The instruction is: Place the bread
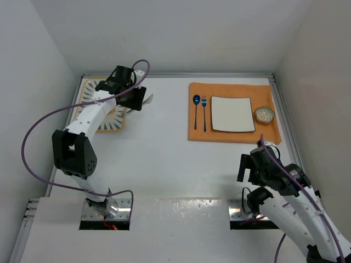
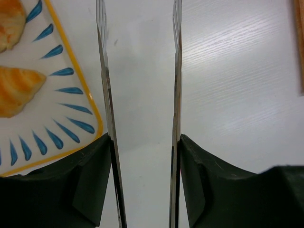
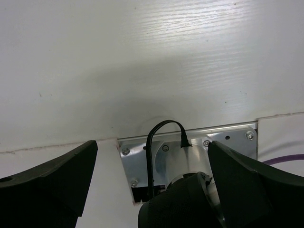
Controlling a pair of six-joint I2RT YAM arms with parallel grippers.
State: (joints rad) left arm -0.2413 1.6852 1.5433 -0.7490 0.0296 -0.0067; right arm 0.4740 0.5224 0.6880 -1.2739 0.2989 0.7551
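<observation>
table (image 1: 164,159): white, fills most of the top view
left arm (image 1: 90,118): reaches up the left side, wrist over the tray's right edge
right arm (image 1: 296,208): tucked low in the bottom right corner
mat (image 1: 236,136): orange, upper right of the top view, with the place setting on it
tray (image 1: 116,123): yellow rim and blue petal marks, upper left, partly hidden under the left arm
plate (image 1: 232,114): white square, middle of the mat
left gripper (image 2: 138,19): fingers partway apart, only bare table between them, just right of the tray rim
right gripper (image 1: 249,169): jaws wide, holding nothing, aimed back at its own base
bread (image 2: 16,90): two golden pieces on the tray, upper left of the left wrist view, off to the left of the fingers
bowl (image 1: 265,114): small and patterned, just right of the plate
spoon (image 1: 196,109), fork (image 1: 204,112): blue, side by side, left of the plate
</observation>
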